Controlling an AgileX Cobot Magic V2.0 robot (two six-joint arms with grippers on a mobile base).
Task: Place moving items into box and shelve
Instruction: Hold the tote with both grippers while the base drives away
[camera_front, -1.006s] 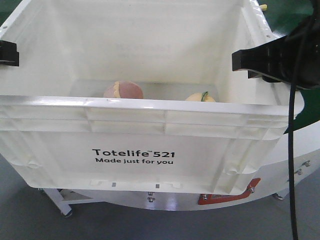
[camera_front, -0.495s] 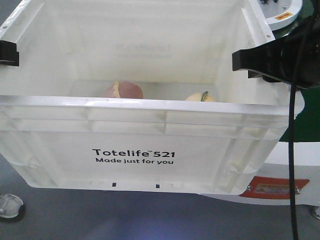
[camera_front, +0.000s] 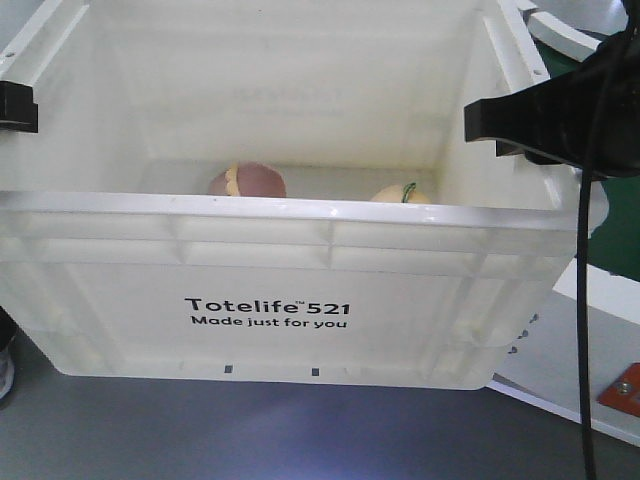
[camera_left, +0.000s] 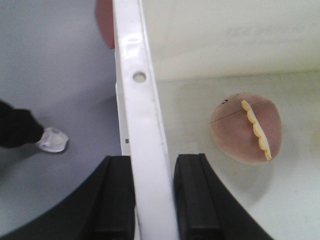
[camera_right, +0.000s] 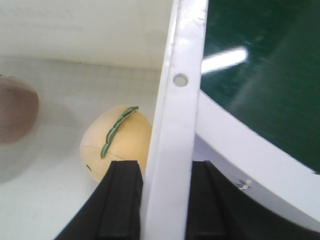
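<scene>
The white box (camera_front: 270, 320), printed "Totelife 521", fills the front view, held up off the floor. Inside lie the moving items: a pinkish-brown toy with a yellow rim (camera_front: 248, 181) (camera_left: 246, 128) and a pale yellow fruit toy with a green leaf (camera_front: 400, 194) (camera_right: 116, 142). My left gripper (camera_left: 154, 197) is shut on the box's left rim (camera_left: 142, 125), one finger outside and one inside. My right gripper (camera_right: 166, 200) is shut on the right rim (camera_right: 177, 115) the same way. In the front view the black fingers (camera_front: 520, 120) show at the right wall and a bit at the left edge (camera_front: 16, 106).
A white-edged round table with a green top (camera_right: 260, 75) lies to the right of the box, its white edge (camera_front: 590, 340) lower right. Grey floor (camera_front: 250, 430) is below. A person's white shoe and dark trouser leg (camera_left: 50, 140) are on the floor to the left.
The box has stayed put in the front view while the background shifted: the white table slid right from under the box, and grey floor now shows below it.
</scene>
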